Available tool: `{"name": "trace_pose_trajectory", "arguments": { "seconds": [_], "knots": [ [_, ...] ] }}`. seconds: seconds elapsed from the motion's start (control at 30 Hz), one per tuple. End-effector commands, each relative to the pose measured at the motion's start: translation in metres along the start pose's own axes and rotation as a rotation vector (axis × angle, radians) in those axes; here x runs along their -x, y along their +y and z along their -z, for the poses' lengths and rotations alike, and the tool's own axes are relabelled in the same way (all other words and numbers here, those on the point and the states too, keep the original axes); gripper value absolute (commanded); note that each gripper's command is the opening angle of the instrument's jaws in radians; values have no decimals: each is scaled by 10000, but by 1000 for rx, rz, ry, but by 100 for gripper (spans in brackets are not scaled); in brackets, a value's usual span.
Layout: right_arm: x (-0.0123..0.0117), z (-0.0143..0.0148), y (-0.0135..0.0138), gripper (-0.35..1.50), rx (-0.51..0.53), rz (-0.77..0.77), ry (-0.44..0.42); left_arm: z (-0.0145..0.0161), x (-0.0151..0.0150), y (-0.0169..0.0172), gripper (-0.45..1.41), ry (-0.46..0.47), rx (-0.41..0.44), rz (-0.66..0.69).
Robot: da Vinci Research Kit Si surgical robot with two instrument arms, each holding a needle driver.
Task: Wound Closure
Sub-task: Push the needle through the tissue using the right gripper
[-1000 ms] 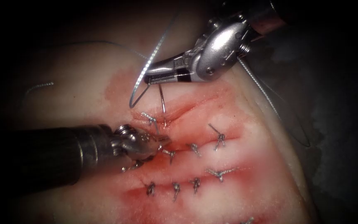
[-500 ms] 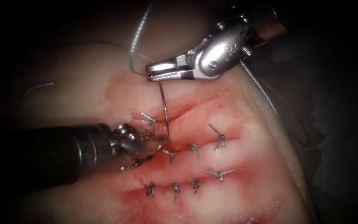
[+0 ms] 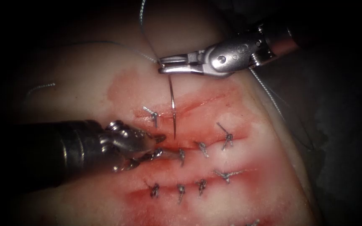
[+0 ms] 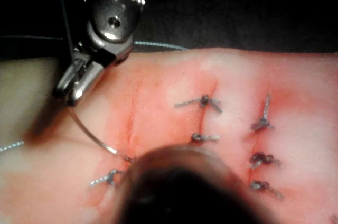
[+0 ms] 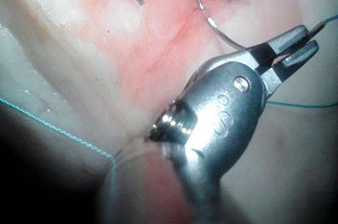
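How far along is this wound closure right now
Done: knotted stitches already sit in rows across the tissue. In hand: the right tool grips the needle near its thread end, tip down at the upper cut; the left tool rests by the tip. Left: that upper cut carries just one stitch and looks open to its right.

Right claw clamped shut, wrist level; left claw slightly parted, low.
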Motion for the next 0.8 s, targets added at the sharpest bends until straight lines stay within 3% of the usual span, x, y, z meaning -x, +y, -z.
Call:
{"name": "trace_pose_trajectory", "arguments": {
  "seconds": [0.03,0.33,0.57,0.8],
  "knots": [
    [-12,-6,2,-35,-10,-31,-17,-4,9,1,39,-7,-25,-19],
    [-20,-7,0,-35,-38,-155,-95,14,17,-5,37,-37,-192,-86],
    [-22,-8,-2,-35,-43,-205,-98,33,31,-5,39,-33,-228,-35],
    [-23,-8,-3,-35,-48,-289,-117,34,31,-3,37,-43,-203,-49]
  ]
}}
